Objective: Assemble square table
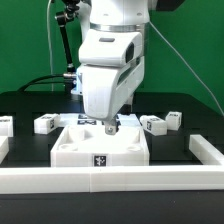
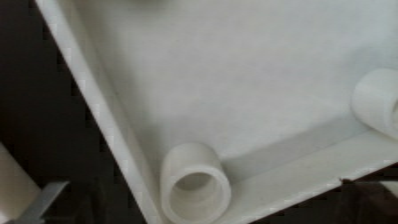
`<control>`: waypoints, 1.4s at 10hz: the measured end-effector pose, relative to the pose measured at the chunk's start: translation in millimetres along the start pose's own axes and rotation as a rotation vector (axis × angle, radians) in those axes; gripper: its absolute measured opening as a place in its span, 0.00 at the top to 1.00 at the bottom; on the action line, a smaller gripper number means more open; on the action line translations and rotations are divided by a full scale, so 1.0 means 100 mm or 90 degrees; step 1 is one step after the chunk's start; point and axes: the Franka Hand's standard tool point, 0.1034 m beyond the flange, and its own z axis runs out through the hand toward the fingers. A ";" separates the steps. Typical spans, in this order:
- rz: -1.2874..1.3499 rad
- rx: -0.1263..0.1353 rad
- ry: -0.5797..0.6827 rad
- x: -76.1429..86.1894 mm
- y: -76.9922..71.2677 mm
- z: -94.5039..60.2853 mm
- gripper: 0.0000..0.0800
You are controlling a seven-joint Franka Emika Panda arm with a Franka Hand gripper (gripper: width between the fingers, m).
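Nearest the exterior camera, a long white rail (image 1: 40, 181) was seen running across the 6 o'clock edge of the black work surface (image 1: 195, 110). Just behind it, near the centre, the square tabletop (image 1: 75, 150) was laid flat, rimmed face up, with a black-and-white tag (image 1: 100, 160) on its near side. The gripper (image 1: 110, 127) was held low over the tabletop's 12 o'clock edge, its jaws spread wide with nothing seen clasped between them. Whether it touched the slab could not be told. One leg (image 1: 45, 124) and a second leg (image 1: 5, 125) were set toward 9 o'clock, a third leg (image 1: 152, 124) and a fourth leg (image 1: 172, 120) toward 3 o'clock. In the wrist view the tabletop's face (image 2: 231, 70) was shown close up, edged by a raised rim (image 2: 89, 100), with a round socket (image 2: 192, 182) in its corner.
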 end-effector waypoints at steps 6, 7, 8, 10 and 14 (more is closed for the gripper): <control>0.000 -0.001 0.000 0.00 0.00 0.01 0.19; -0.057 -0.039 0.014 -0.02 0.02 0.01 0.19; -0.106 -0.076 0.023 -0.07 -0.03 0.02 0.19; -0.142 -0.105 0.028 -0.14 -0.15 0.08 0.19; -0.140 -0.102 0.028 -0.14 -0.14 0.09 0.19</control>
